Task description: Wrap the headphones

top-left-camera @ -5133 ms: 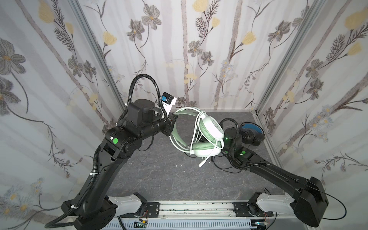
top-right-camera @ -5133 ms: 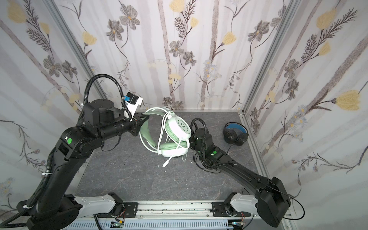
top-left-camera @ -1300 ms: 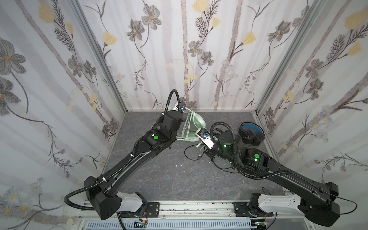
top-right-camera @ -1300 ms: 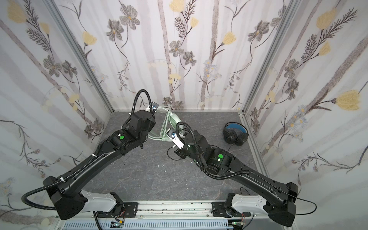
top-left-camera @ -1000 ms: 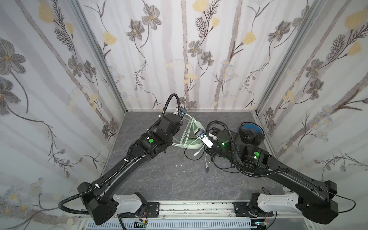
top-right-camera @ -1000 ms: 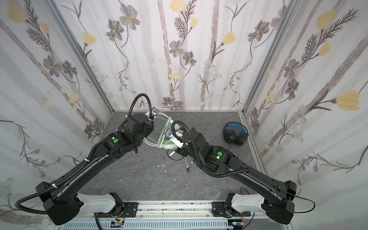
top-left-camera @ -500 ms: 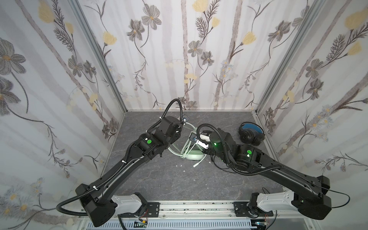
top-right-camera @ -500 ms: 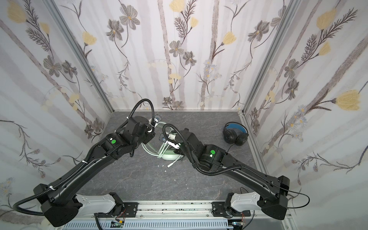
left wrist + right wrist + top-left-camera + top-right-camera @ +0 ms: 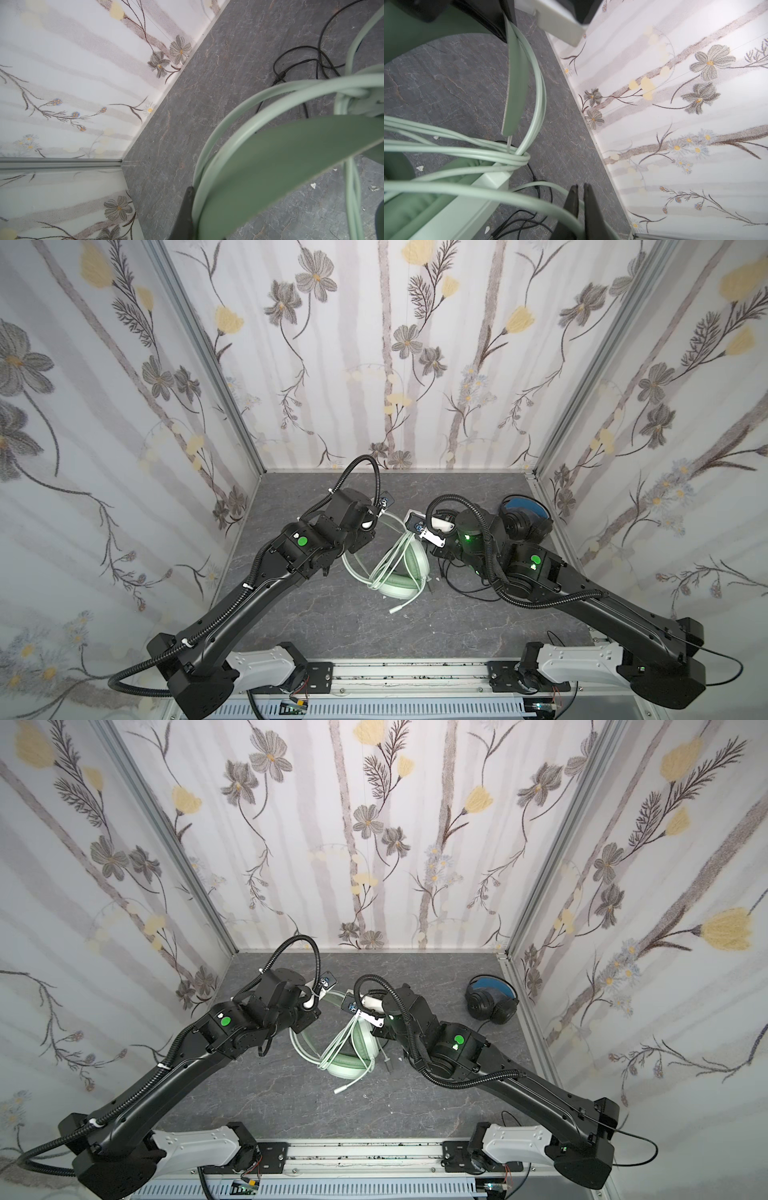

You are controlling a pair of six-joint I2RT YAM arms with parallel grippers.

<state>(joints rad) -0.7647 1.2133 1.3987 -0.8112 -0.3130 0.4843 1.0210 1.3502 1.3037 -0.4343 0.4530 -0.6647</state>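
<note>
While the left end effector (image 9: 194,205) clamps the mint headband (image 9: 280,166), right end effector (image 9: 580,197) nearly together, pinching whitish cable (image 9: 508,195).

black headset (image 9: 523,504) half hidden (behind right arm (image 9: 582,605))

1. A mint-green headset (image 9: 348,1068) is seen held up above the grey, stone-patterned worktop (image 9: 291,1102) by the left gripper, between the wrists of the two black arms.
2. Its whitish cable (image 9: 337,1043) is looped in several strands across the earcup, and the plug (image 9: 338,1089) hangs loose above the worktop just in front.
3. The headband side is met by the left arm (image 9: 224,1027) and the earcup side is overhung by the right arm (image 9: 453,1044); the fingers of both are hidden.
4. A black headset (image 9: 482,1006) with a blue inner headband (image 9: 490,983) is set well apart, by the wall on the right of the view.
</note>
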